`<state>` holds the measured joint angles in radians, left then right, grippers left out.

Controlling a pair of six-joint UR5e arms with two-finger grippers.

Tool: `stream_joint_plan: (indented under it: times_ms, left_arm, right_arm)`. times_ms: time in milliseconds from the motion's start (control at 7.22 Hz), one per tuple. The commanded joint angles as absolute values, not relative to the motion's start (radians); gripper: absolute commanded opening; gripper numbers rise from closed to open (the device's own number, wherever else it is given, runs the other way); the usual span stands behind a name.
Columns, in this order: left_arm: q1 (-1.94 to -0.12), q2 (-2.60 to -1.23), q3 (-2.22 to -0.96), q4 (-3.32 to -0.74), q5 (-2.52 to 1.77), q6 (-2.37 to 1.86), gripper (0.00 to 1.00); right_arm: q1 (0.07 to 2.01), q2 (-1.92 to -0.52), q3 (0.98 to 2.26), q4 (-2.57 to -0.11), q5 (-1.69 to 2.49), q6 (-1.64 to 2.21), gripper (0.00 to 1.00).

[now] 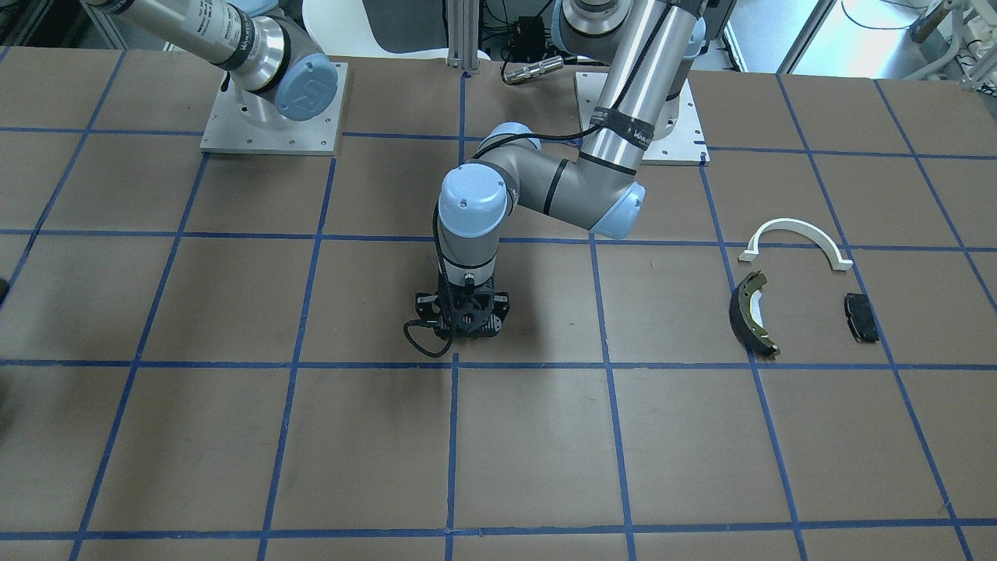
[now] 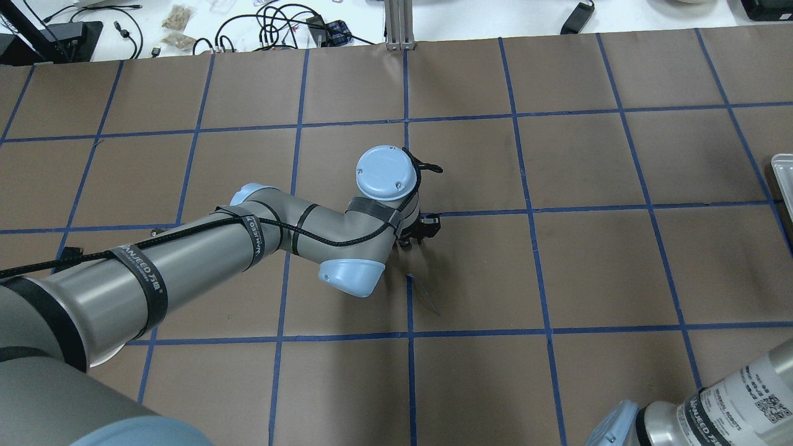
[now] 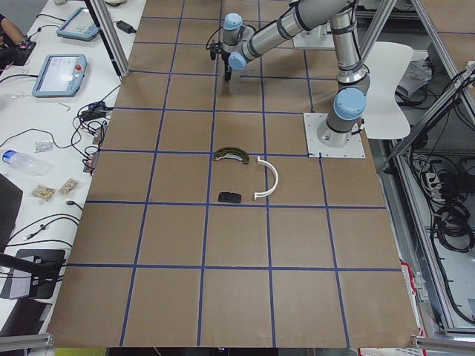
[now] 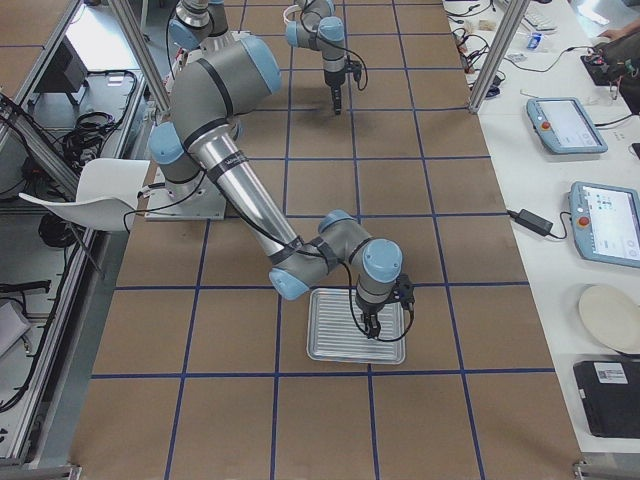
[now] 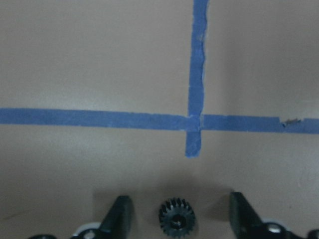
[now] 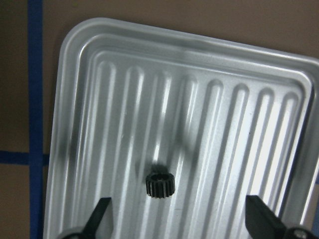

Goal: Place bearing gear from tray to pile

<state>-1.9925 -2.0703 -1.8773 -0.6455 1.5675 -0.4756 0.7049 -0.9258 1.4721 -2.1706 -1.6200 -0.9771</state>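
Observation:
A small black toothed bearing gear (image 6: 159,185) lies on the ribbed silver tray (image 6: 199,99). My right gripper (image 6: 179,219) hovers open just above it, and the gear is a little off the midline toward the left finger. A second black gear (image 5: 176,219) lies on the brown table between the open fingers (image 5: 119,216) of my left gripper (image 1: 465,315), touching neither. The pile sits apart on the table: a white arch (image 1: 796,238), a dark brake shoe (image 1: 752,312) and a black pad (image 1: 861,315).
Blue tape lines cross just ahead of the left gripper (image 5: 194,122). The tray (image 4: 330,330) lies near the table's end on the robot's right, and only its corner shows in the overhead view (image 2: 782,167). Both arm bases (image 1: 273,117) stand at the table's back.

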Motion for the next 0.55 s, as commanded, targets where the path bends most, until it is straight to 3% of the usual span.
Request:
stream_joint_plan:
  times_ms: [0,139,416]
  left_arm:
    - [-1.993,-2.051,-1.879,-0.652,1.568,-0.476,0.00]
    - [-1.991,-2.042,-1.875,-0.653,1.568,-0.474,0.00]
    - [-1.961,-1.934,-1.841,-0.790,1.571,-0.428,0.00]
  right_arm:
    - [0.704,-0.901,1.471,-2.169,-1.620,-0.977,0.91]
    - [0.704,-0.900,1.471,-2.169,-1.623,-0.979,0.89]
    - [0.704,-0.899,1.476,-2.163,-1.620,-0.979,0.61]
